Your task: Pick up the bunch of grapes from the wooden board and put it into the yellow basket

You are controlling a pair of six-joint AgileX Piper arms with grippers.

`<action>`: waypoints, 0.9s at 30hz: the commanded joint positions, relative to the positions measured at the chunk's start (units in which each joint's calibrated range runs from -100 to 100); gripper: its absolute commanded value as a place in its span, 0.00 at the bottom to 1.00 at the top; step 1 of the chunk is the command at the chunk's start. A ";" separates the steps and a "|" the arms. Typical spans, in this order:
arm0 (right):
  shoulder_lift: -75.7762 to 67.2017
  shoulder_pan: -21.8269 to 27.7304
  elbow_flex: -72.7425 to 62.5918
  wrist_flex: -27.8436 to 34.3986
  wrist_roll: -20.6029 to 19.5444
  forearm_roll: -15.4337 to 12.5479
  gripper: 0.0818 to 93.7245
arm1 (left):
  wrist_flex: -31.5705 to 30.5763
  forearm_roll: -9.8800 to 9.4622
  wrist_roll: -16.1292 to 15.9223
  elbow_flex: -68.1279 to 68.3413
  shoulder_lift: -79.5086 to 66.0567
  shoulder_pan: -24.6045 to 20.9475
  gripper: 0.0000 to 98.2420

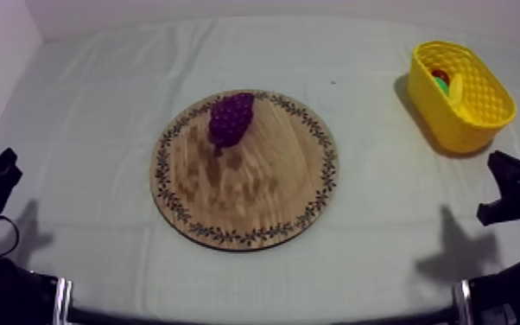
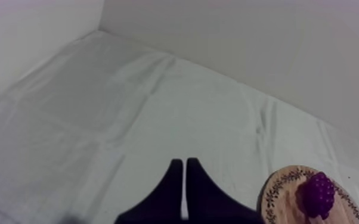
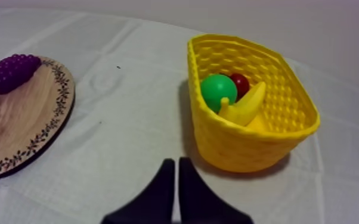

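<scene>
Grapes (image 1: 231, 118) are lying on the board (image 1: 255, 199) near its far rim: purple, knobbly, one compact cluster. Nothing is picked yet, so reach, grasp, carry and drop are all pending. Basket (image 1: 479, 112) is sitting well apart at my right, holding a banana (image 3: 247, 104), a green fruit (image 3: 218, 89) and a small red fruit (image 3: 240, 83). Left gripper (image 2: 185, 161) and right gripper (image 3: 176, 161) are idling well above the table, fingers pressed together on nothing.
</scene>
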 commanded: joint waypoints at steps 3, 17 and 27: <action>-0.03 -0.01 0.04 -0.01 0.01 0.00 0.00 | 0.01 -0.02 0.00 -0.04 0.01 0.02 0.00; 3.09 -14.23 -2.04 2.58 6.38 -3.48 0.01 | 0.01 -0.02 -0.03 -0.04 0.01 0.02 0.00; 37.95 -15.71 -33.38 4.22 2.49 -7.81 0.00 | 0.01 -0.02 -0.03 -0.04 0.01 0.02 0.00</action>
